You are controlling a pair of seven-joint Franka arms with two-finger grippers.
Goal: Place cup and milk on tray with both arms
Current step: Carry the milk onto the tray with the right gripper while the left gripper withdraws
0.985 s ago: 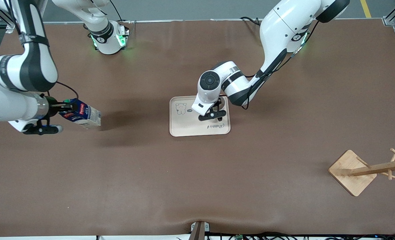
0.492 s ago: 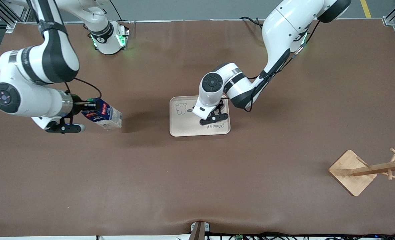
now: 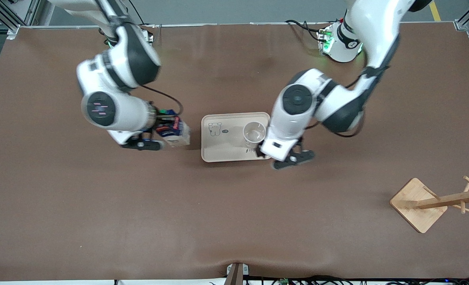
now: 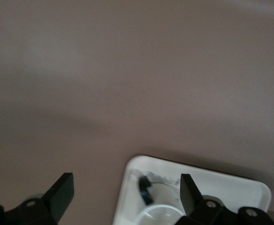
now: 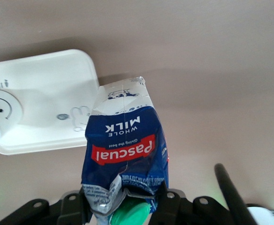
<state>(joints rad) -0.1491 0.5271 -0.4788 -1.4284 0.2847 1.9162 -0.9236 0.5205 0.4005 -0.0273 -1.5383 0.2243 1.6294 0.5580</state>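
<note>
While the brown bench [image 3: 234, 221] carries a wooden rack [image 3: 432, 202] toward the left arm's end, the cream tray [image 3: 222, 148] lies mid-bench with the cup [image 3: 254, 133] standing upright on it. The left gripper [image 3: 288, 158], fingers spread and empty, hangs over the tray's edge beside the cup. The right gripper [image 3: 159, 127] clamps the milk [image 3: 174, 130] by its top, tilted, over bare bench just beside the tray.

Even overhead light, soft shadows on the tabletop [image 3: 234, 217]. Both arms motion-blurred in front view. Left wrist view dim and soft; milk [image 5: 125, 150] sharp.
</note>
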